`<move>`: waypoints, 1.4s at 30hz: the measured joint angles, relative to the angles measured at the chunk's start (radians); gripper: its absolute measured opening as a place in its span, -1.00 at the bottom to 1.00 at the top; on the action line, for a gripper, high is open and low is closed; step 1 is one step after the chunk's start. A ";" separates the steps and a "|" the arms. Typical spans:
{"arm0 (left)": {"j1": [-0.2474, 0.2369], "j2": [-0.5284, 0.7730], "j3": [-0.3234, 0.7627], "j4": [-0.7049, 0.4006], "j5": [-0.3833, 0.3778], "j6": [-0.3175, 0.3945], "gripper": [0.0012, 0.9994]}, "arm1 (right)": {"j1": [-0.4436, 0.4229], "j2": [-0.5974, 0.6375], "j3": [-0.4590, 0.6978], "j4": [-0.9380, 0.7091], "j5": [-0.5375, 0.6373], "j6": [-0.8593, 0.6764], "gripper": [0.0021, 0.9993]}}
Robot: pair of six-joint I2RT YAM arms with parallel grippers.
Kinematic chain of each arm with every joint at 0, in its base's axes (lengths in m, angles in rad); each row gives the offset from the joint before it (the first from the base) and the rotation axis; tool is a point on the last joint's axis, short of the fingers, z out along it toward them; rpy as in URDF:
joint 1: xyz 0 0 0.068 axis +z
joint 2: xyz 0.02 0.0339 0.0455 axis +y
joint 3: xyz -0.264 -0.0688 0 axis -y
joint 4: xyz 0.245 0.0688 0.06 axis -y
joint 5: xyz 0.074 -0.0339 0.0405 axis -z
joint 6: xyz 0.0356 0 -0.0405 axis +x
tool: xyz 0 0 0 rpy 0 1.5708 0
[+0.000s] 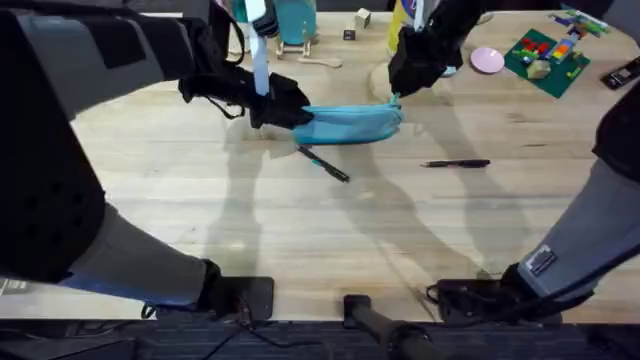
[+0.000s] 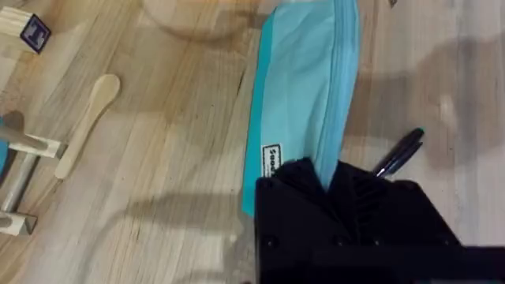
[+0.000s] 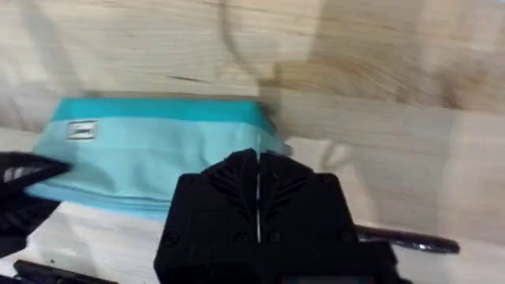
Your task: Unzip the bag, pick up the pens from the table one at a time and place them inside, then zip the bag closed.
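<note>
bag (image 1: 350,122) lies lengthwise btwn both grippers, far-centre of table (image 1: 300,230). left gripper (image 1: 275,112) pinching one end, right gripper (image 1: 398,97) pressed together at other end, prob on zip pull, can't confirm. zip runs along long axis toward left gripper. two pens (image 1: 322,163) (image 1: 456,163) just on near side of bag, not in way imo.
</note>
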 joint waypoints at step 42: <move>0.001 0.000 0.000 0.000 -0.010 0.000 -0.92 | 0.347 -0.101 0.000 0.229 -0.168 0.095 -0.94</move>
